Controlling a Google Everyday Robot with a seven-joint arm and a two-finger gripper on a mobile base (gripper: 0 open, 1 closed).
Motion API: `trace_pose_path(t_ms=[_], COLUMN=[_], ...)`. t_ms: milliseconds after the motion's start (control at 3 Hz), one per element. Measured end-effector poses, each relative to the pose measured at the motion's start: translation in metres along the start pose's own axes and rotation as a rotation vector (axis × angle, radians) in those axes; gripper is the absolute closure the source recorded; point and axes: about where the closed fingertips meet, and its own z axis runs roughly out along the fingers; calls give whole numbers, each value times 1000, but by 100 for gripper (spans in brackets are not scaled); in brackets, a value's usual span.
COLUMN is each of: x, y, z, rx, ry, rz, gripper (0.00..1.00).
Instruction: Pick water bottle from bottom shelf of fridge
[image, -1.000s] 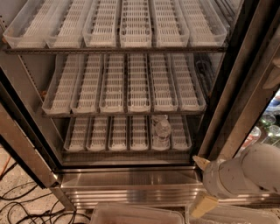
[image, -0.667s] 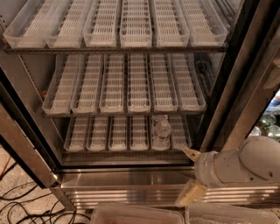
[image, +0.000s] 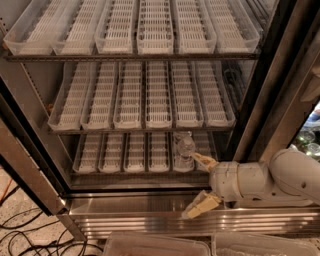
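The fridge (image: 280, 90) stands open with three rows of white slotted trays. The water bottle (image: 184, 148), clear with a ribbed body, stands in a lane tray right of the middle on the bottom shelf (image: 125, 152). My gripper (image: 199, 184) comes in from the right on a white arm, in front of the fridge's lower sill. Its two tan fingers are spread apart, one near the bottle's middle, the other lower over the steel sill (image: 200, 205). It holds nothing.
The two upper tray rows (image: 145, 95) hold nothing visible. A steel sill (image: 130, 212) runs below the bottom shelf. Plastic bins (image: 155, 246) sit at the bottom edge. Black cables (image: 25, 230) lie on the floor at left. Coloured bottles (image: 310, 140) show at far right.
My arm has moved left and up toward the bottom shelf, bringing the gripper from the lower right to just in front of the water bottle.
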Motion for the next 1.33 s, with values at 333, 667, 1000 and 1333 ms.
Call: trace_pose_path(t_ms=[333,667,1000,1333], x=[-12,-1,25,42], y=[2,10,25,39], z=[19,39,49,44], rx=[-43,-37,38,152], ry=[-119,-210,-304,-455], rz=[14,55,137,198], gripper=[0,0,0,0])
